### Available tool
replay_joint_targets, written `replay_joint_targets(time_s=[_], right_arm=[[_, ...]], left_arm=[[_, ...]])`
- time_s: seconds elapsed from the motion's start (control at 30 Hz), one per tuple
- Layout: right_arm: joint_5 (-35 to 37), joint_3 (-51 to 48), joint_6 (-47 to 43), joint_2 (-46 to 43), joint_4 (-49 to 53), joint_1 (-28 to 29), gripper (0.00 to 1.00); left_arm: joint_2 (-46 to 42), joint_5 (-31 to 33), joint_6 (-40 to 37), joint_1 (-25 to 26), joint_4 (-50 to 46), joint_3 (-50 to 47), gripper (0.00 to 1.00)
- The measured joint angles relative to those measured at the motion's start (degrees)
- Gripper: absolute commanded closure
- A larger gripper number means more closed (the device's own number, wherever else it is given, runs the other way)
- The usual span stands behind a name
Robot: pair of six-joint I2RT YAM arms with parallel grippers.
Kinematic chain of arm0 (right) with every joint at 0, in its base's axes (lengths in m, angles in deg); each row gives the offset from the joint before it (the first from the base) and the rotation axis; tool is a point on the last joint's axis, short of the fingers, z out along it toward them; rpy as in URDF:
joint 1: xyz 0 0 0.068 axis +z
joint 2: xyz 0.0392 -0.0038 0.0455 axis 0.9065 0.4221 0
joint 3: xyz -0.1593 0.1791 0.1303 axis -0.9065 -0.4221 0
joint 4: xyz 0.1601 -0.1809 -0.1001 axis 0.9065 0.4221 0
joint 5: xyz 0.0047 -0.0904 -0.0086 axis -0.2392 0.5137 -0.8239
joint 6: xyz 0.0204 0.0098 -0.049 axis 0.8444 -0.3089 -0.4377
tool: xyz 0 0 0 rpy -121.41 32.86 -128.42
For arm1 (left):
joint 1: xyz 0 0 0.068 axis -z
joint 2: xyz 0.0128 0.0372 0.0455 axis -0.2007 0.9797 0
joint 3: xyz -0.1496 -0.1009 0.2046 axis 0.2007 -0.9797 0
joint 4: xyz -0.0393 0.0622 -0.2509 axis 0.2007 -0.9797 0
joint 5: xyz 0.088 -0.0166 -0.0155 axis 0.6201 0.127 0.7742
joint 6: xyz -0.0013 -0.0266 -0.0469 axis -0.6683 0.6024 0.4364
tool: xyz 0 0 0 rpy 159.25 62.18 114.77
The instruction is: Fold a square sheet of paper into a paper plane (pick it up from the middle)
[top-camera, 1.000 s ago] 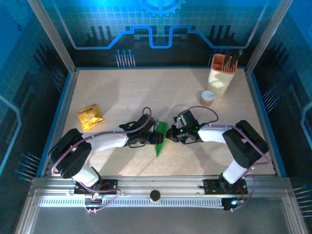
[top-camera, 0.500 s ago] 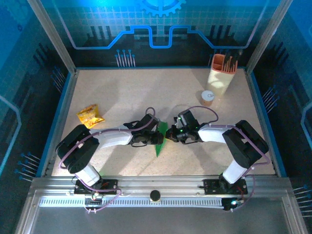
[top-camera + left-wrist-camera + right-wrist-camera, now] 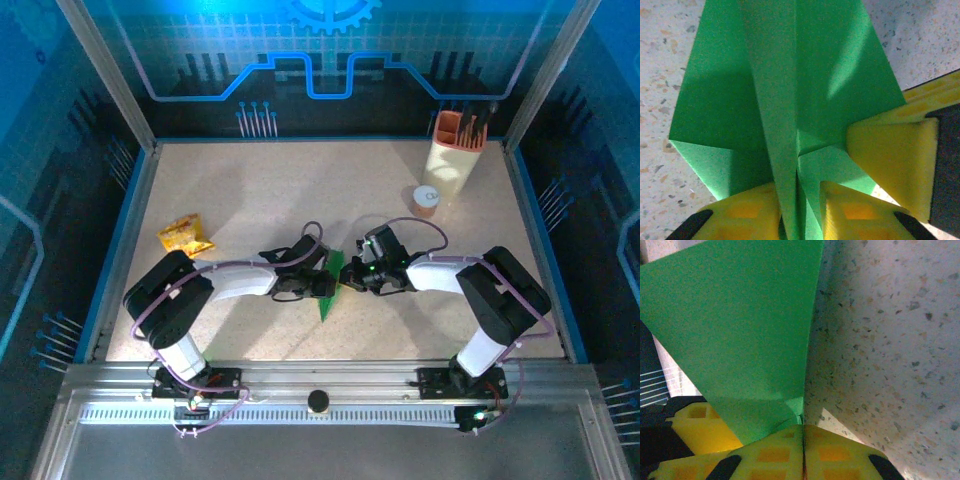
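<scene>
Here is the paper plane [image 3: 325, 298], bright green, mid-table [image 3: 250, 190], right between my two arms. From above, its long axis runs near-to-far with a slight lean. The sharp tip points back toward my bases and the near edge, while the broad end lies farther out and a touch to the right.

My left pincer [image 3: 798, 202] comes in from the left. Its yellow pads are drawn in close on either side of the centre fold, still closing with a gap beside it, so that's not yet a grip on the plane's middle ridge. In the left wrist camera the crease runs straight up the frame away from my pads, with flaps spreading out to either side.

My right pincer [image 3: 803, 432] comes in from the right. Its pads meet along a thin seam, and a corner of the green paper is nipped right there. The sheet fans up and to the left from that pinch.

I can't tell whether the underside touches the speckled surface or rides just above it. The yellow-orange snack packet [image 3: 184, 238] lies well off to the left.
</scene>
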Motion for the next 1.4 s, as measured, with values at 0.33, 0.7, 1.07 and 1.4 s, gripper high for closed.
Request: replay_joint_targets(time_s=[0.33,0.7,1.07,1.4], right_arm=[[-0.2,0.0,0.0,-0.3,0.1,-0.5,0.74],[3.2,-0.1,-4.3,-12.7,9.0,-6.4,0.64],[4.9,-3.1,-6.5,-16.6,14.7,-8.8,0.64],[5.1,-3.8,-6.5,-16.9,15.0,-8.8,0.64]], left_arm=[[0.4,0.2,-0.8,0.2,-1.6,0.2,0.89],[0.3,12.4,1.4,0.7,-13.6,6.9,0.93],[4.8,21.9,2.3,0.7,-24.3,14.3,0.92],[6.3,22.2,3.6,0.7,-25.4,14.2,0.90]])
